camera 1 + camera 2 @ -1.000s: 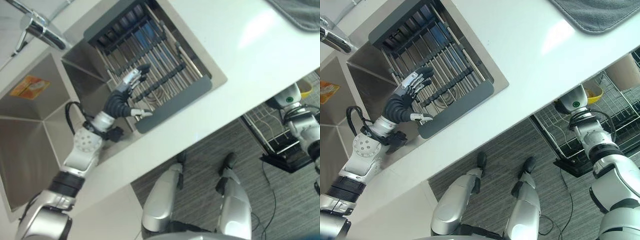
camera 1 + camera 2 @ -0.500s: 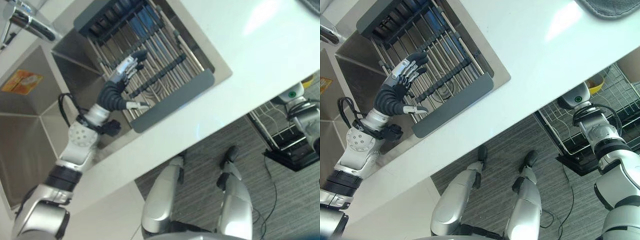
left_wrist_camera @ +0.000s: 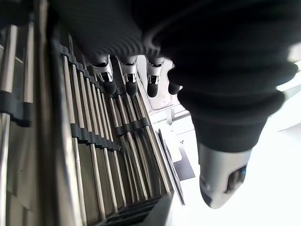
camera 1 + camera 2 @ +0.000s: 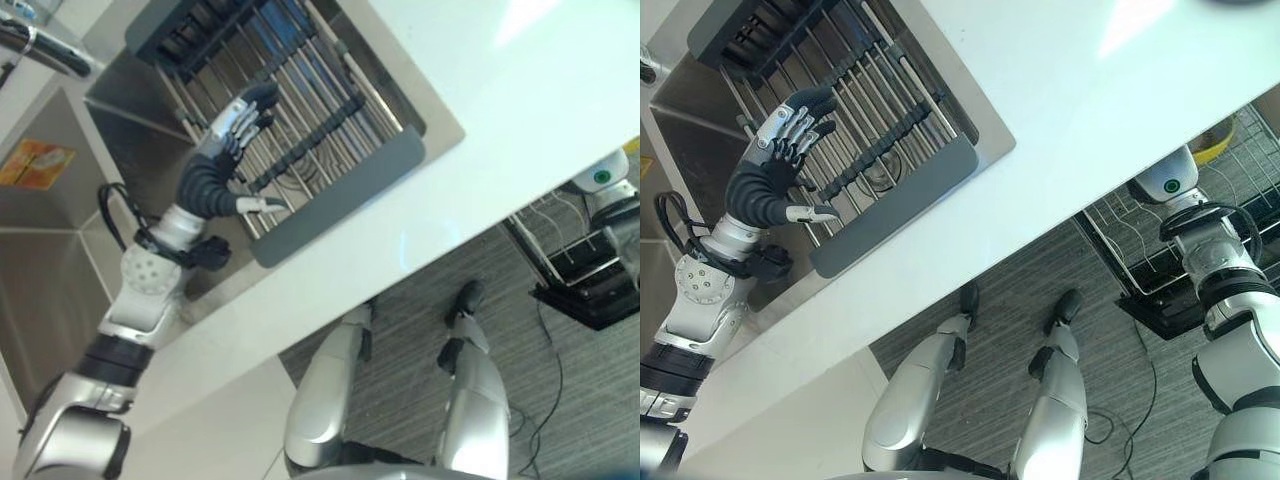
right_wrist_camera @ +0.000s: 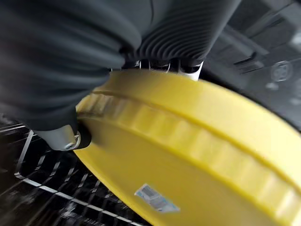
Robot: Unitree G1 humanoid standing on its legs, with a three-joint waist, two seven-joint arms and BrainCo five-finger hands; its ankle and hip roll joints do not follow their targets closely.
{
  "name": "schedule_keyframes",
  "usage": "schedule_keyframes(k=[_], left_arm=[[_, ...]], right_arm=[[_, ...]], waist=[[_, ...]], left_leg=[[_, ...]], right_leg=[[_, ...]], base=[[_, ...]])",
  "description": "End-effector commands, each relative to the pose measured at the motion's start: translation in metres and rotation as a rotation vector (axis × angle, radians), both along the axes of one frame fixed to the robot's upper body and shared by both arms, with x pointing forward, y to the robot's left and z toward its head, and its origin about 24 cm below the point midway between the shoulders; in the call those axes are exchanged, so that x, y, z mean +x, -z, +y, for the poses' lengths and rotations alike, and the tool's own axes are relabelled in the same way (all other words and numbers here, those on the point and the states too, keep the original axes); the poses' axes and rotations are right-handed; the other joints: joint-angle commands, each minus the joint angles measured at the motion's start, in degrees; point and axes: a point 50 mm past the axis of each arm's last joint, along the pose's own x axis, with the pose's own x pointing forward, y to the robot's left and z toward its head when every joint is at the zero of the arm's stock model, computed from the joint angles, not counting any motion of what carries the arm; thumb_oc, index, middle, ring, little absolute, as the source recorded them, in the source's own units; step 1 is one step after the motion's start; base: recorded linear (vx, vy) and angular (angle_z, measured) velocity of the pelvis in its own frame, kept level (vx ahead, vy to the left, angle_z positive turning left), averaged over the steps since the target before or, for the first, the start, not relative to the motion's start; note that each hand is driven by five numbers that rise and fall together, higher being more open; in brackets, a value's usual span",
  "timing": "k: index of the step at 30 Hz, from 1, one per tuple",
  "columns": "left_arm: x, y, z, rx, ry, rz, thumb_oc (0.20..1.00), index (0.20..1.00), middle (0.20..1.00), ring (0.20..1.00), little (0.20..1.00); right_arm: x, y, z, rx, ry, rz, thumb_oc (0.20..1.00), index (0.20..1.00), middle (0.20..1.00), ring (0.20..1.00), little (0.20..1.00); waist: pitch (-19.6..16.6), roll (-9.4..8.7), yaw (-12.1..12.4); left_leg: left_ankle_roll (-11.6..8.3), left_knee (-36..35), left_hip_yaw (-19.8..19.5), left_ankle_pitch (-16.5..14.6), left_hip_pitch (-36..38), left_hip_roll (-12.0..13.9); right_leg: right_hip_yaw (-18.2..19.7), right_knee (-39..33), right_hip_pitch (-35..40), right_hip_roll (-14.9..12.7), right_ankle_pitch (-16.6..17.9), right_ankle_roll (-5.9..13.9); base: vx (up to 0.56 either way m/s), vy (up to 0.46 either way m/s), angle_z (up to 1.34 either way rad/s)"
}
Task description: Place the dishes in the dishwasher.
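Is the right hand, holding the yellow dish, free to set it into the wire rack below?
Probably yes. The right hand pinches the yellow dish right above the wire rack, and nothing shows between them where the wrist view looks. How full the rack is cannot be told.

One yellow dish, one drying rack over one sink, one wire dishwasher basket, two robot hands: left, right.
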Motion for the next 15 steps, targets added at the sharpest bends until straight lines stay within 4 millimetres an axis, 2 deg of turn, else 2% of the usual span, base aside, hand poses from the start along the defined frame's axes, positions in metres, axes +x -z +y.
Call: schedule_keyframes(k=[1, 2, 3, 6, 7, 8, 9, 10, 12, 14, 15], left_arm=[[0.002, 0.019, -0.009, -0.029, 0.019, 0.057, 1.000, 1.000, 1.000, 1.000, 1.000], [0.002, 0.018, -0.009, -0.031, 0.019, 0.057, 1.000, 1.000, 1.000, 1.000, 1.000], [0.001, 0.017, -0.008, -0.040, 0.020, 0.056, 1.000, 1.000, 1.000, 1.000, 1.000], [0.003, 0.014, -0.008, -0.046, 0.022, 0.053, 1.000, 1.000, 1.000, 1.000, 1.000], [0.003, 0.013, -0.009, -0.051, 0.022, 0.051, 1.000, 1.000, 1.000, 1.000, 1.000], [0.003, 0.012, -0.009, -0.052, 0.022, 0.050, 1.000, 1.000, 1.000, 1.000, 1.000], [0.004, 0.012, -0.009, -0.053, 0.021, 0.049, 1.000, 1.000, 1.000, 1.000, 1.000], [0.004, 0.013, -0.010, -0.056, 0.020, 0.049, 1.000, 1.000, 1.000, 1.000, 1.000], [0.004, 0.013, -0.011, -0.057, 0.020, 0.047, 1.000, 1.000, 1.000, 1.000, 1.000], [0.005, 0.013, -0.019, -0.060, 0.026, 0.043, 1.000, 1.000, 1.000, 1.000, 1.000], [0.005, 0.013, -0.022, -0.060, 0.028, 0.042, 1.000, 1.000, 1.000, 1.000, 1.000]], right_arm=[[0.001, -0.085, 0.023, 0.157, -0.124, -0.449, 0.200, 0.200, 0.200, 0.200, 0.200], [0.000, -0.085, 0.020, 0.190, -0.105, -0.460, 0.200, 0.200, 0.200, 0.200, 0.200], [-0.004, -0.082, 0.003, 0.325, -0.023, -0.505, 0.200, 0.200, 0.200, 0.200, 0.200], [-0.001, -0.087, 0.005, 0.345, -0.020, -0.478, 0.200, 0.200, 0.200, 0.200, 0.200], [0.001, -0.086, 0.005, 0.399, -0.018, -0.462, 0.200, 0.200, 0.200, 0.200, 0.200], [0.002, -0.086, 0.005, 0.435, -0.018, -0.445, 0.247, 0.247, 0.247, 0.247, 0.247], [0.003, -0.085, 0.004, 0.467, -0.016, -0.434, 0.561, 0.561, 0.561, 0.561, 0.561], [0.009, -0.075, 0.001, 0.600, 0.017, -0.345, 1.000, 1.000, 1.000, 1.000, 1.000], [0.012, -0.067, -0.001, 0.692, 0.029, -0.307, 1.000, 1.000, 1.000, 1.000, 1.000], [0.022, -0.043, -0.006, 0.959, 0.136, -0.155, 1.000, 1.000, 1.000, 1.000, 1.000], [0.024, -0.035, -0.008, 1.027, 0.168, -0.118, 1.000, 1.000, 1.000, 1.000, 1.000]], waist=[[-1.15, 0.59, 1.22], [-1.15, 0.67, 1.17], [-1.15, 1.00, 0.99], [-1.15, 1.17, 0.91], [-1.15, 1.24, 0.83], [-1.15, 1.25, 0.79], [-1.15, 1.23, 0.75], [-1.15, 1.26, 0.62], [-1.15, 1.27, 0.56], [-1.15, 1.44, 0.64], [-1.15, 1.49, 0.70]], left_leg=[[-2.12, 2.18, -4.40, -3.42, -4.00, -0.23], [-2.12, 2.23, -4.38, -3.41, -4.15, -0.21], [-2.24, 2.16, -4.36, -3.35, -4.69, -0.15], [-2.33, 1.94, -4.35, -3.30, -4.74, -0.16], [-2.35, 1.82, -4.25, -3.25, -4.77, -0.13], [-2.37, 1.85, -4.25, -3.24, -4.82, -0.12], [-2.38, 1.86, -4.24, -3.26, -4.81, -0.11], [-2.43, 1.68, -4.08, -3.24, -4.62, -0.04], [-2.46, 1.68, -4.09, -3.29, -4.62, -0.03], [-2.42, 1.66, -4.08, -3.42, -4.42, -0.05], [-2.40, 1.63, -4.11, -3.39, -4.36, -0.04]], right_leg=[[2.80, 7.67, -0.07, -2.46, -9.95, 7.99], [2.84, 7.75, -0.28, -2.50, -9.92, 7.99], [3.10, 7.74, -0.91, -2.50, -9.91, 7.91], [3.24, 7.56, -1.10, -2.55, -9.81, 7.91], [3.32, 7.54, -1.24, -2.57, -9.78, 7.88], [3.35, 7.54, -1.28, -2.60, -9.77, 7.86], [3.37, 7.56, -1.28, -2.62, -9.78, 7.88], [3.47, 7.56, -1.19, -2.63, -9.84, 7.78], [3.50, 7.64, -1.25, -2.66, -9.87, 7.76], [3.48, 7.86, -1.19, -2.74, -9.99, 7.60], [3.42, 7.93, -1.16, -2.78, -9.99, 7.55]], base=[[0.00, 0.053, -0.02], [0.00, 0.060, -0.03], [0.00, 0.046, -0.02], [0.00, 0.015, 0.00], [0.00, 0.000, 0.00], [0.00, 0.000, 0.00], [0.00, 0.000, 0.00], [0.00, 0.000, 0.00], [0.00, 0.000, 0.00], [0.00, 0.000, 0.00], [0.00, 0.000, 0.00]])
